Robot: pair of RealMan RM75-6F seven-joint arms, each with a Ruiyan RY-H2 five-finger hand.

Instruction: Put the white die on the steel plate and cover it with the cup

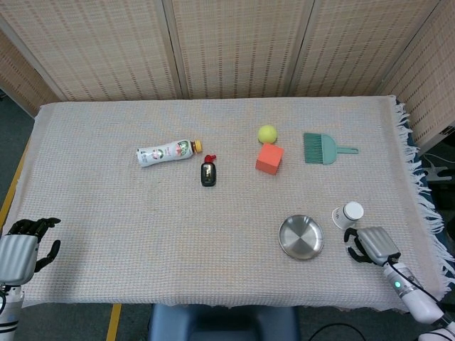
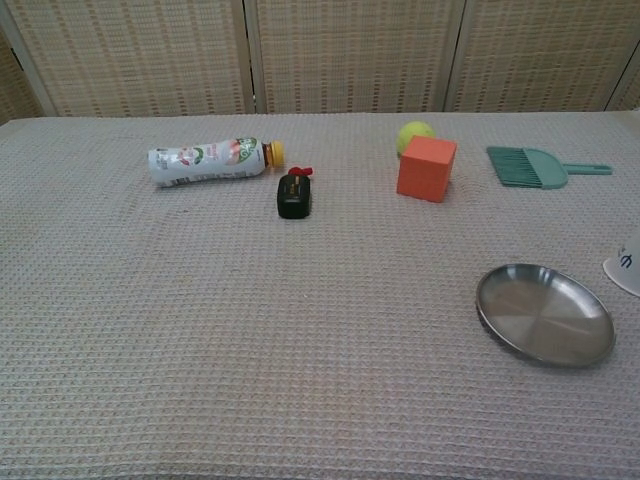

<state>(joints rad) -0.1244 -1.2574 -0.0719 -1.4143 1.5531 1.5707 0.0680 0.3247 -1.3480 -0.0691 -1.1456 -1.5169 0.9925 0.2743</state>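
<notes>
Woven tablecloth [image 1: 142,234]; right hand [image 1: 371,245] beside steel plate [image 1: 301,236], in front of cup [image 1: 348,214].

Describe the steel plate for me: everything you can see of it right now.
The steel plate is a round, shallow, shiny metal dish with a raised rim, lying flat and right side up on the woven cloth near the table's front right. Nothing lies in it. The white cup stands apart to its right; no robot hand touches it.
</notes>
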